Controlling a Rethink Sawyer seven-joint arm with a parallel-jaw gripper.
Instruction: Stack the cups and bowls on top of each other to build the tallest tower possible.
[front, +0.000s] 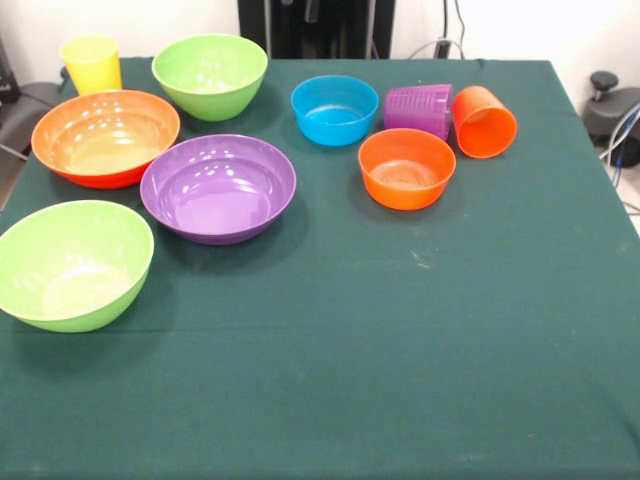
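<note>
On the green worktop (400, 350), nearest lies a lime bowl (72, 263), then the purple bowl (218, 187) and small orange bowl (406, 167); farther, large orange bowl (105, 136), blue bowl (334, 108), tipped purple cup (418, 108) and orange cup (485, 121); farthest, second lime bowl (210, 74), upright yellow cup (91, 64). Nothing stacked; the pincer is out of sight

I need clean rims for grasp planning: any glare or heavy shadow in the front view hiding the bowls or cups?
Front view: white glare spots sit inside the purple bowl, and fainter ones in the large orange bowl and blue bowl; all rims still read clearly. Shadows on the green tablecloth are soft and short. The orange cup and purple cup lie on their sides, evenly lit.
</note>
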